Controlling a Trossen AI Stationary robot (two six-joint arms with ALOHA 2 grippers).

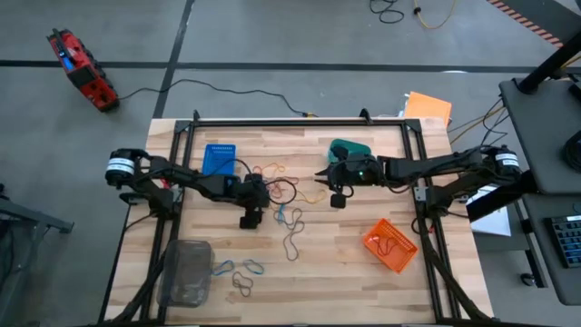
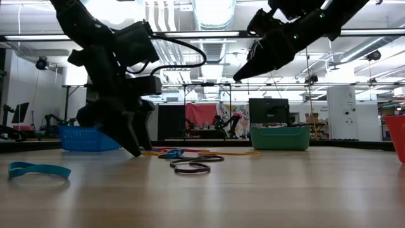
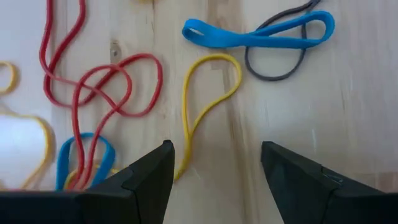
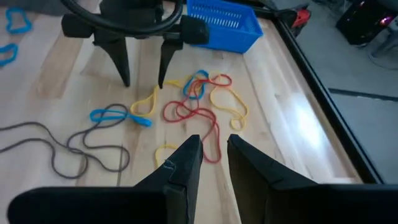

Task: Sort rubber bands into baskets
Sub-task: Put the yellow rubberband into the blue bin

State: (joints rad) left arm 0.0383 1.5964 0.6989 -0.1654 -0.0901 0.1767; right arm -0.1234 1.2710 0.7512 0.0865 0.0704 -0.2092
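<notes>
Spanning the middle of the high view is a pale wooden table (image 1: pixel 354 282) on a grey floor, with a red device (image 1: pixel 82 73) lying on the floor at about 10 o'clock from it. The low view looks across the boards into a workshop with bright ceiling lights.

Along the table's left side, a clear-grey basket (image 1: pixel 186 271) sits at 7 o'clock and a blue basket (image 1: pixel 218 159) at 10 o'clock. The left gripper (image 1: pixel 251 216) hangs just left of centre, fingers spread wide with tips at the wood and nothing between them. In the left wrist view a yellow rubber band (image 3: pixel 202 106) lies right at its fingertips, with red bands (image 3: pixel 102 84) to one side and a blue band (image 3: pixel 258 34) crossing a dark one beyond. More bands scatter from centre toward 6 o'clock (image 1: pixel 292 238).

Right of centre, the right gripper (image 1: pixel 320 175) hovers above the table, fingers narrowly apart and holding nothing, beside the teal basket (image 1: pixel 352 148) at 1 o'clock. An orange basket (image 1: pixel 390 245) sits at 4 o'clock.

No writing is legible.
</notes>
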